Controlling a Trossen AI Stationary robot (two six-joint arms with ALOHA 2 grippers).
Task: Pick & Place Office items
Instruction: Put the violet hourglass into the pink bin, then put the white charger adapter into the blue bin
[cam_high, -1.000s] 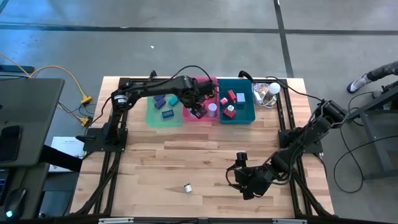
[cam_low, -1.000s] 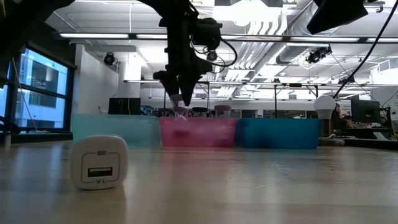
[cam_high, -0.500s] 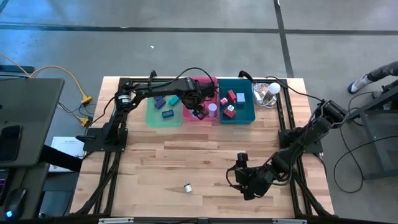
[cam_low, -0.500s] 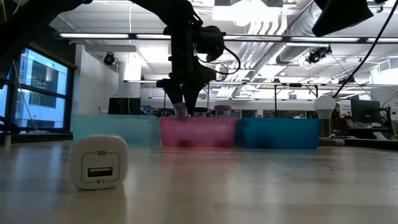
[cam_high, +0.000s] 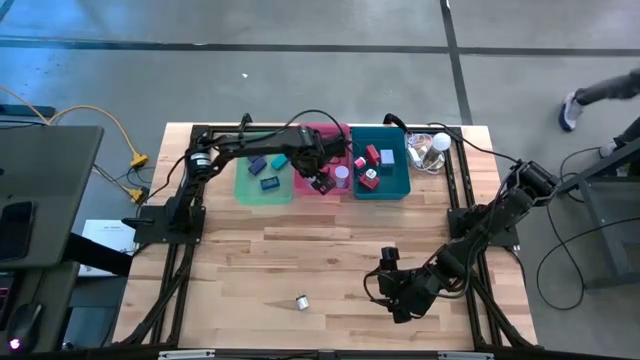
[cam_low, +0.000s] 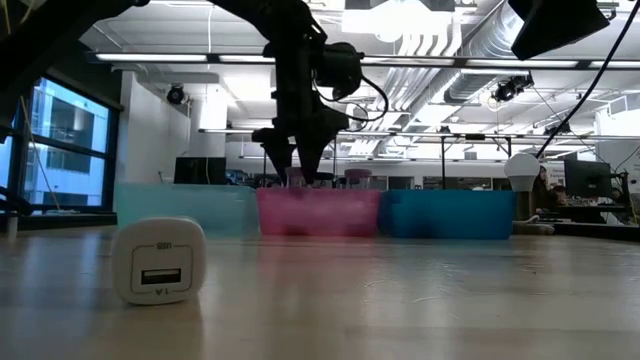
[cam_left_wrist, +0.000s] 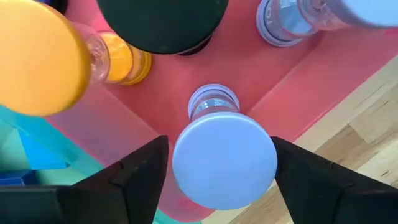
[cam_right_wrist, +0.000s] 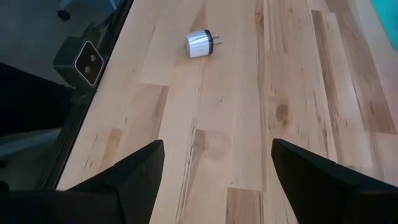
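Since the earlier frame, left gripper opened, lilac-capped item released between its fingers in pink tray (white charger remained, left of right gripper, open).

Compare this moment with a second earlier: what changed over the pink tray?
The left pincer sank toward the pink tray and opened, letting go of the pale purple-capped item, now standing in it. The right pincer, open, and the white charger stayed put.

Wooden table, green tray, pink tray, teal tray, white charger plug, grey concrete floor
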